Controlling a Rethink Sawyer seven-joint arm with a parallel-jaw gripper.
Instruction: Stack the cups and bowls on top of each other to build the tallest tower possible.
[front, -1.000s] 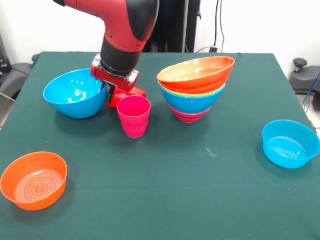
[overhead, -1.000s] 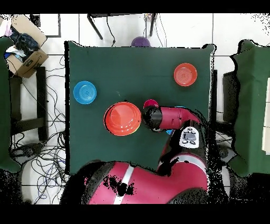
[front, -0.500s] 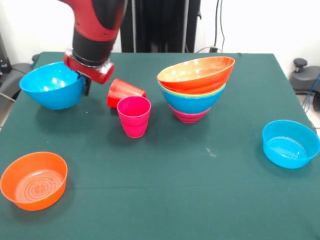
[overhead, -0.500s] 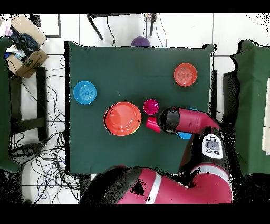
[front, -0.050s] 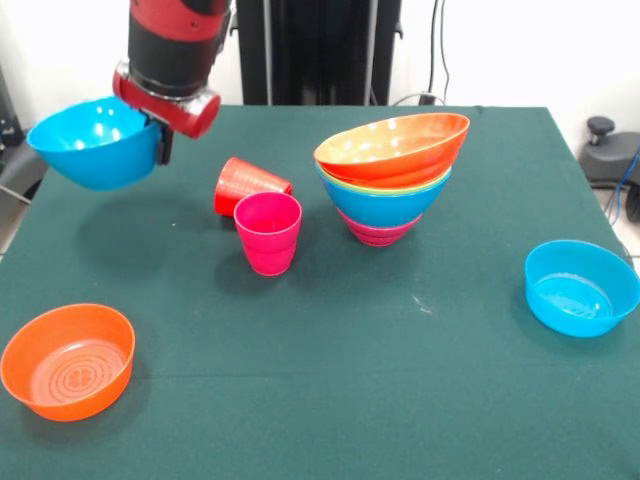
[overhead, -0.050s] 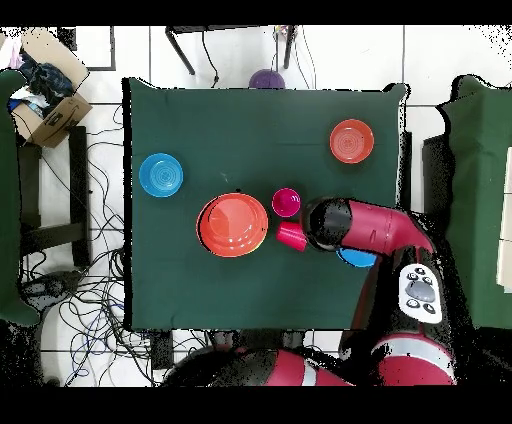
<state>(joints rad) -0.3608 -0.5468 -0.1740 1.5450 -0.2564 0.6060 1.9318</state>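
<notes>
My gripper (front, -0.050s: 160, 146) is shut on the rim of a large blue bowl (front, -0.050s: 92, 142), which it holds above the table at the left. In the overhead view only a sliver of that blue bowl (overhead, -0.050s: 356, 258) shows under the arm. A red-orange cup (front, -0.050s: 248, 184) lies on its side, and a pink cup (front, -0.050s: 268, 232) stands upright just in front of it. The tower (front, -0.050s: 390, 176) is a nested pile of bowls with a tilted large orange bowl (front, -0.050s: 394, 148) on top. From overhead I see the pink cup (overhead, -0.050s: 286, 202), the red-orange cup (overhead, -0.050s: 291, 236) and the tower (overhead, -0.050s: 233, 224).
A small orange bowl with a ringed bottom (front, -0.050s: 68, 360) sits at the near left, and a light blue bowl (front, -0.050s: 582, 287) at the right. A purple bowl (overhead, -0.050s: 267, 78) shows beyond the table's edge in the overhead view. Green cloth (front, -0.050s: 400, 380) covers the table.
The arm has lifted the large blue bowl and carried it left in the front view, away from the cups. The red-orange cup, earlier behind the wrist, now shows fully.
</notes>
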